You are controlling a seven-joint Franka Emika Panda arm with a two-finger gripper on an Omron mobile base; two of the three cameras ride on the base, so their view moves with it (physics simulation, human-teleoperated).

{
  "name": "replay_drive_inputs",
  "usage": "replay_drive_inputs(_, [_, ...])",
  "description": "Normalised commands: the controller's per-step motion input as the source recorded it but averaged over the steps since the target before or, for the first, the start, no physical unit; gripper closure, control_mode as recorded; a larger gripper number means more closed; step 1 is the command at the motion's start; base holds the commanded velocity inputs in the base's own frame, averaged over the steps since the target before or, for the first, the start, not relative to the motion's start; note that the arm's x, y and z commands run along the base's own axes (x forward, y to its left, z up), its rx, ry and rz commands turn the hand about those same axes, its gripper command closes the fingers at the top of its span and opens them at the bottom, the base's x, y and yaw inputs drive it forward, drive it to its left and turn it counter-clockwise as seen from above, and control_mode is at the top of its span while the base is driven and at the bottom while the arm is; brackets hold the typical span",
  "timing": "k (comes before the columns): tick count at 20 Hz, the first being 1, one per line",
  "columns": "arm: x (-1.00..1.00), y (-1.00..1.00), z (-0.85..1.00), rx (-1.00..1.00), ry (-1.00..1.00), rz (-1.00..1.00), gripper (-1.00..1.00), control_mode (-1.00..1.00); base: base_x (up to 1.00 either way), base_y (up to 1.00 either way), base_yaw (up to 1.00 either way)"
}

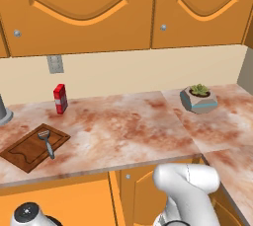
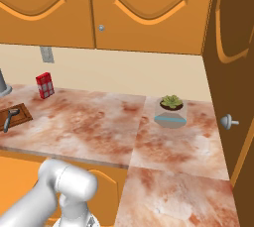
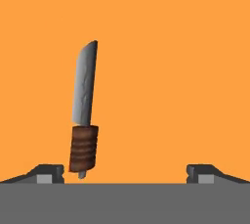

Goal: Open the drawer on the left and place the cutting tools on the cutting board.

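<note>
Below my hand [image 3: 125, 174], on the orange floor of the drawer [image 3: 185, 71], lies the knife [image 3: 84, 120], blade pointing away from me and its ribbed brown handle close to one fingertip [image 3: 49, 173]. My fingers stand wide apart and hold nothing; the knife sits toward one side of the gap, not centred. So the drawer seems open, and one tool is yet to be lifted. Up on the bench [image 1: 123, 131], the peeler [image 1: 47, 141] already rests on the cutting board [image 1: 22, 153], near the board's far end. I judge the job about half done: what's left is to close on the knife, lift it and lay it beside the peeler.
</note>
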Motion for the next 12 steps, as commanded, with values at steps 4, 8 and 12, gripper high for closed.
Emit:
replay_drive_inputs(4, [0.01, 0.2, 0.0, 0.0, 0.03, 0.01, -1.0, -1.0, 0.0, 0.0, 0.0])
replay_drive_inputs(8, [0.08, 0.22, 0.0, 0.0, 0.13, 0.04, -1.0, -1.0, 0.0, 0.0, 0.0])
replay_drive_inputs(12, [0.18, 0.29, -0.22, 0.0, 0.06, 0.0, -1.0, -1.0, 0.0, 0.0, 0.0])
